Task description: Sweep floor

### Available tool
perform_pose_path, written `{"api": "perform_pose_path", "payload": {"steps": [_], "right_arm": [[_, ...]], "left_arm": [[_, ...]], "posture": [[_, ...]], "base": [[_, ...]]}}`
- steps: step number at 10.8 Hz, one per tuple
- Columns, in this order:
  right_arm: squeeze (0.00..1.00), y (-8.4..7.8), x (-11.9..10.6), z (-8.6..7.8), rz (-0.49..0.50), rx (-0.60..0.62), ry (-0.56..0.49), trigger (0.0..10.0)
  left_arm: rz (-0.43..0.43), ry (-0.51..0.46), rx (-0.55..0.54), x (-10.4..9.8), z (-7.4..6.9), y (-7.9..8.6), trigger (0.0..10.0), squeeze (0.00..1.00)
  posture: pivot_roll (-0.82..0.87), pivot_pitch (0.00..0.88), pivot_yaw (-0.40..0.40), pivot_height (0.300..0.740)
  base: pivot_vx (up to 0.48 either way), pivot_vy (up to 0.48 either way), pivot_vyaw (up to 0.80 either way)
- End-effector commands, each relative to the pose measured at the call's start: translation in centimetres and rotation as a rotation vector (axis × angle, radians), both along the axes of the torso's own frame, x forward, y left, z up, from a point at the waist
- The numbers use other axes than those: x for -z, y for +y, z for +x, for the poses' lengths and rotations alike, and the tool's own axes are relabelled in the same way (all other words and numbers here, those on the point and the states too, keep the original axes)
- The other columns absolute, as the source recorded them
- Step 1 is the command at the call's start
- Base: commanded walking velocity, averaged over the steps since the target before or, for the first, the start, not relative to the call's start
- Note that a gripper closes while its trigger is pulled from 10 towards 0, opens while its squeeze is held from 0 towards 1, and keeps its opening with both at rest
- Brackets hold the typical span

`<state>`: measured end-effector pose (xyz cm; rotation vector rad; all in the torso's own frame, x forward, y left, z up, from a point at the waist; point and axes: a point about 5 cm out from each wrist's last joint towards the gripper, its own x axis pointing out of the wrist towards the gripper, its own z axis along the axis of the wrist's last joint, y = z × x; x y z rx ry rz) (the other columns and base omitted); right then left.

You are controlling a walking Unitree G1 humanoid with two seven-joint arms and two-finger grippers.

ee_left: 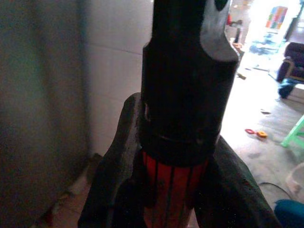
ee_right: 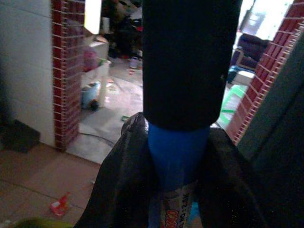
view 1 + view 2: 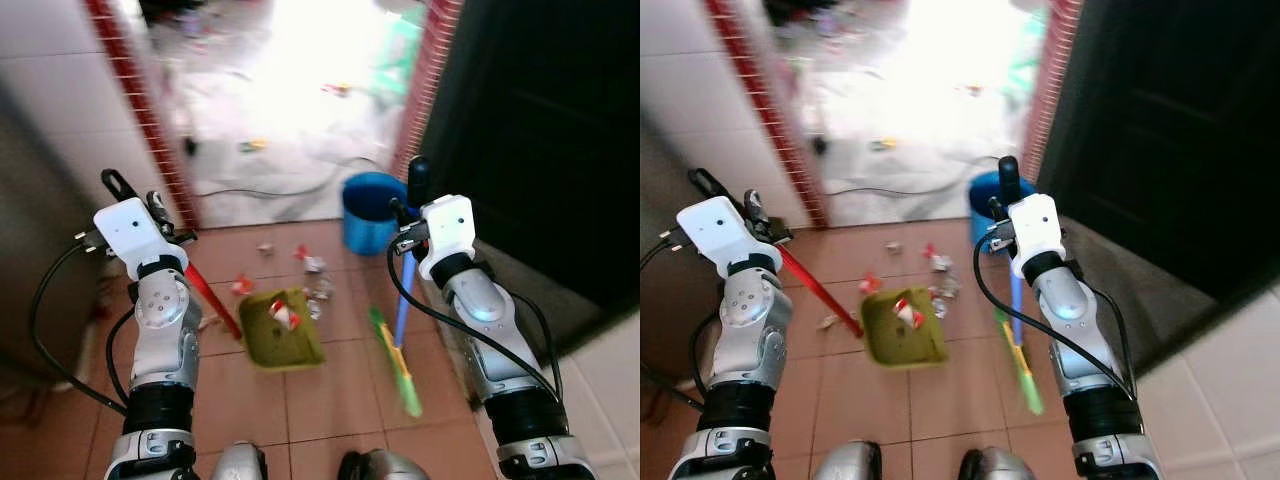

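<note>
Green dustpan [image 3: 283,335] with red-white scrap [image 3: 283,316] inside

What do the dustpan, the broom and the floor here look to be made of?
Dustpan: looks like moulded plastic, uniform matt olive-green; its red handle, held in the left claw, is ribbed and probably plastic too.
Broom: blue shaft with a printed label, held in the right claw; plastic or coated metal, cannot tell. Its green head is too blurred to tell.
Floor: terracotta tiles with grout lines, dull finish.
</note>
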<state>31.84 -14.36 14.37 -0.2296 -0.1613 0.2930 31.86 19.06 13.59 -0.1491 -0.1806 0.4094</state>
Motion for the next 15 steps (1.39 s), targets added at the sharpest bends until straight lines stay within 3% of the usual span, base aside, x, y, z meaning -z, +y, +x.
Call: {"api": "perform_pose_path", "payload": {"steps": [1, 5, 15], "right_arm": [[0.00, 0.35, -1.72, -0.08, -0.006, -0.023, -0.084, 10.0], [0.00, 0.24, -1.64, -0.26, -0.009, -0.032, -0.076, 10.0], [0.00, 0.01, -1.51, -0.59, -0.009, -0.043, -0.054, 10.0]], "left_arm": [[0.009, -0.077, -0.010, -1.78, -0.01, 0.24, 10.0, 0.00], [0.009, -0.068, -0.016, -1.63, -0.34, 0.16, 10.0, 0.00], [-0.003, -0.051, -0.013, -1.34, -0.72, -0.22, 10.0, 0.00]], "posture": [[-0.13, 0.047, -0.009, 0.740], [-0.14, 0.062, -0.019, 0.740], [-0.15, 0.075, -0.029, 0.740]], "base": [[0.000, 0.000, 0.80], [0.000, 0.000, 0.80], [0.000, 0.000, 0.00]]}}
